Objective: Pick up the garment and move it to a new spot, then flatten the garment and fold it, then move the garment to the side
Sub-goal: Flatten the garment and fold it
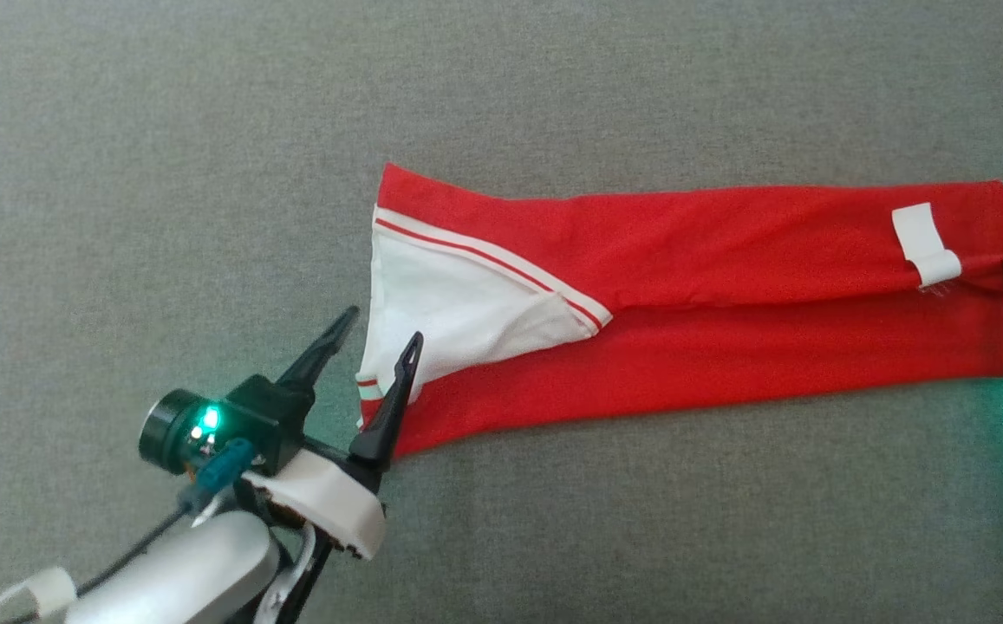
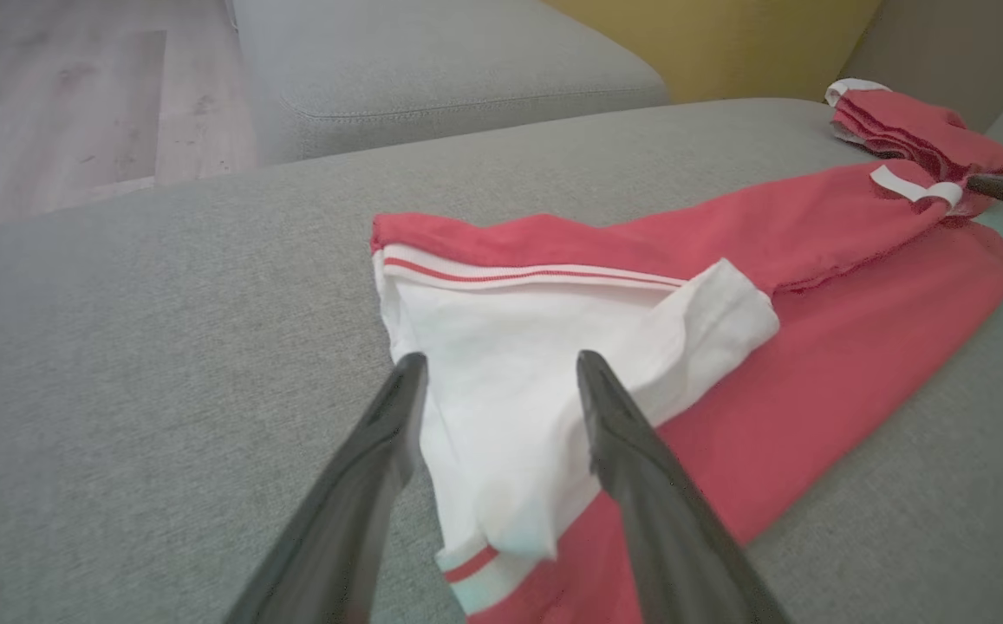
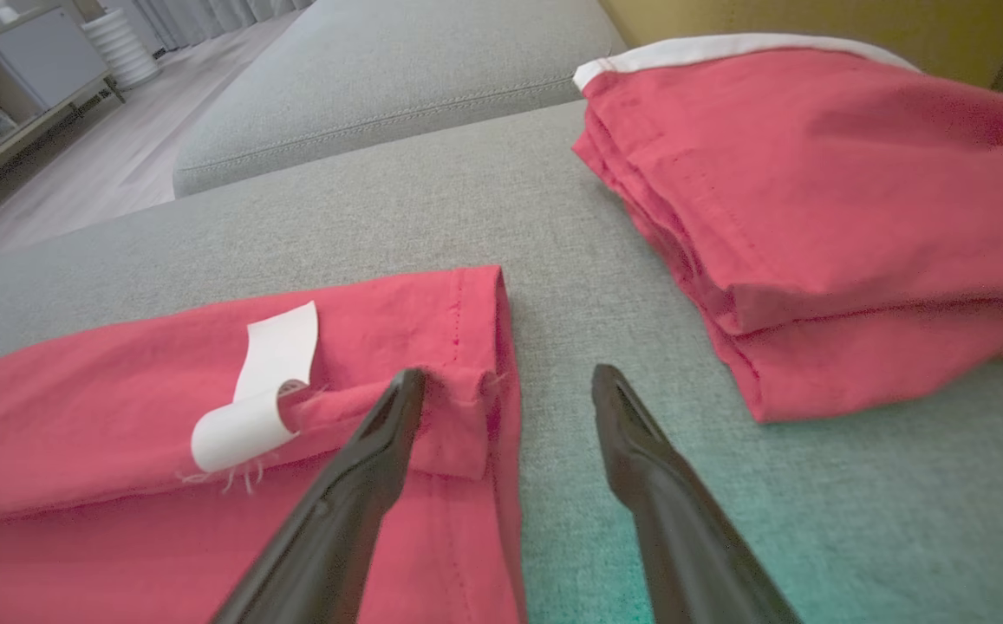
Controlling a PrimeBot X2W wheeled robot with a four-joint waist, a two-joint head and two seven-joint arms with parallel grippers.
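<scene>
Head view: noted red garment flat on grey sofa cushion, folded lengthwise into a long strip running from centre out to 3 o'clock. At the strip's 9 o'clock end, white sleeve panel with red-striped trim, turned up over the red. Near the 3 o'clock end, white label curling over the fold edge. At 8 o'clock, left gripper, spread wide, holding nothing, tips either side of the white panel's corner.

Left wrist view: same spread, one finger at the cloth's edge, the other over the white panel; contact with fabric not clear.

Right wrist view: right gripper also wide apart and empty, one fingertip at the garment's hemmed end just beside the label, other tip above bare cushion. At 2 o'clock, folded red stack, apart from the garment. At 10 o'clock, wood floor.
</scene>
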